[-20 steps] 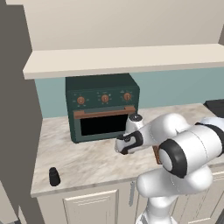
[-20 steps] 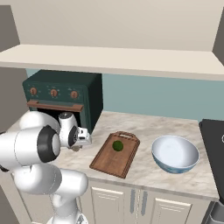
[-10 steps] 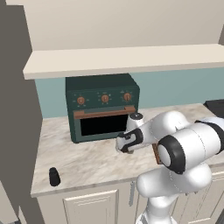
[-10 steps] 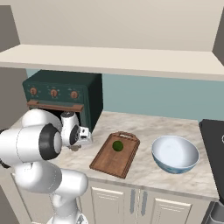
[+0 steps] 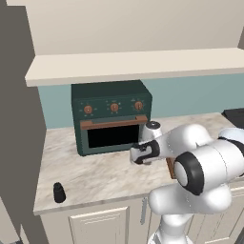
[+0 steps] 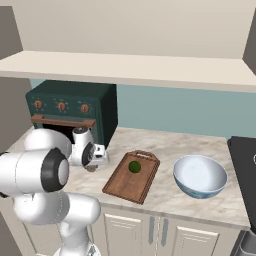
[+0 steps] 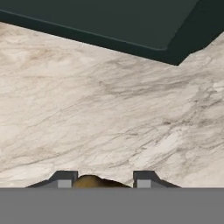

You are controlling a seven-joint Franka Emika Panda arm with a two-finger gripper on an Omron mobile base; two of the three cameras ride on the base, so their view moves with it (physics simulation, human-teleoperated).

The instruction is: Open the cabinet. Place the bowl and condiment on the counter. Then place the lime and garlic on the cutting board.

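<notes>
Gripper [image 7: 104, 180] low over the counter [image 7: 109, 118], fingertips [image 7: 64, 179] showing at 6 o'clock of the hand view. A tan-brown rounded lump, the garlic [image 7: 94, 182], sits between the two tips, touching or nearly touching the left one; a small gap shows toward the right tip. Whether the jaws actually pinch it: cannot tell. Bulb mostly hidden at the frame's lower edge.

Ahead of the hand, bare veined marble runs up to 12 o'clock, where the dark green toaster oven [image 7: 131, 22] stands, its corner at about 1 o'clock.

Left base view: gripper [image 5: 141, 153] at centre, in front of the oven's [image 5: 112, 116] lower right corner, just above the counter [image 5: 95, 174]. The condiment [image 5: 59, 192], small black shaker, stands upright at 8 o'clock near the counter's front edge, well apart from the hand.

Right base view: gripper [image 6: 96, 156] at 9 o'clock of centre, beside the oven [image 6: 75, 107]. Cutting board [image 6: 131, 176] lies just to its 3 o'clock side, handle end pointing away toward the wall. Lime [image 6: 134, 166] rests on the board, toward the handle end. Bowl [image 6: 200, 176] stands upright on the counter [image 6: 170, 145] at 3 o'clock of the board, near it but not touching. Cabinet [image 6: 130, 25] spans the top, 12 o'clock, above the oven.
</notes>
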